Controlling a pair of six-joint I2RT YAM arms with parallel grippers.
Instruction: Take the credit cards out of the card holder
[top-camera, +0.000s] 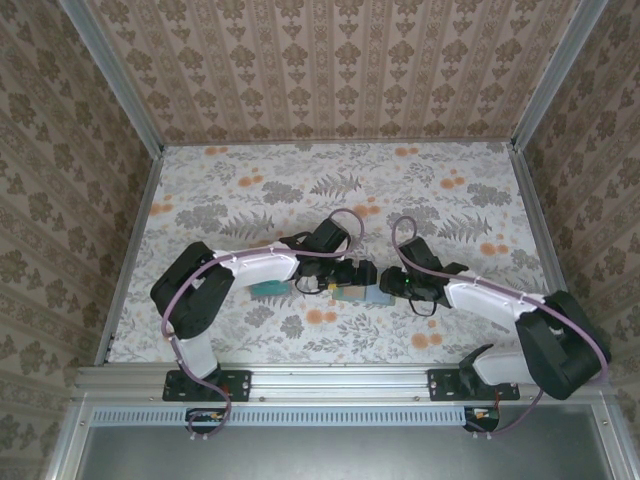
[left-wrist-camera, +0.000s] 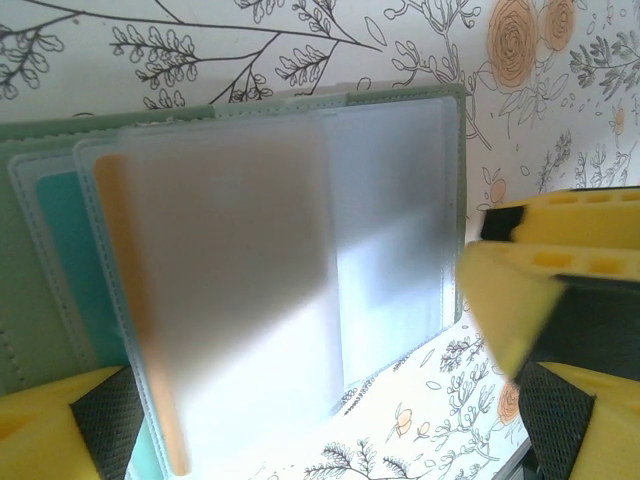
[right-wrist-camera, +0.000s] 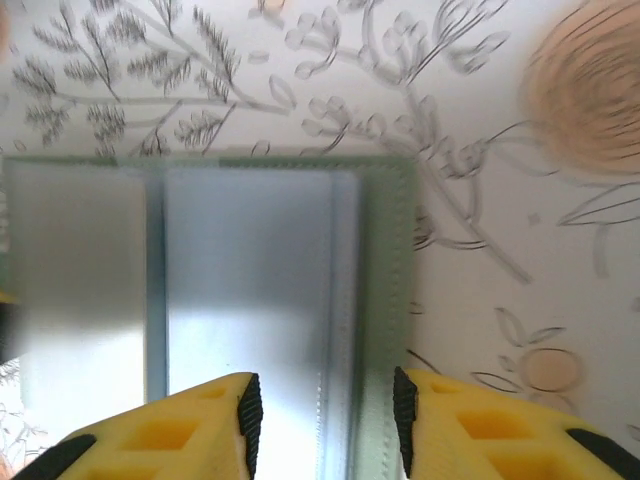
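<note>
Haze from the frosted sleeves (left-wrist-camera: 230, 280) dims the cards in the left wrist view. A teal card (left-wrist-camera: 55, 240) and an orange-edged card (left-wrist-camera: 112, 300) sit tucked in the open holder (left-wrist-camera: 15, 300), both cut off at the bottom edge. From above, the holder lies on the floral surface (top-camera: 300, 190) between the two arms' tips and is largely hidden by them. A teal patch (top-camera: 268, 288) beside the left arm (top-camera: 250, 268) is too small to identify. The left pincer (left-wrist-camera: 290, 360) is spread wide over the sleeves, gripping nothing. The right wrist view shows the right pincer (right-wrist-camera: 325, 425) part-way apart, astride the holder's stitched green rim. Whether it pinches that rim cannot be told.
</note>
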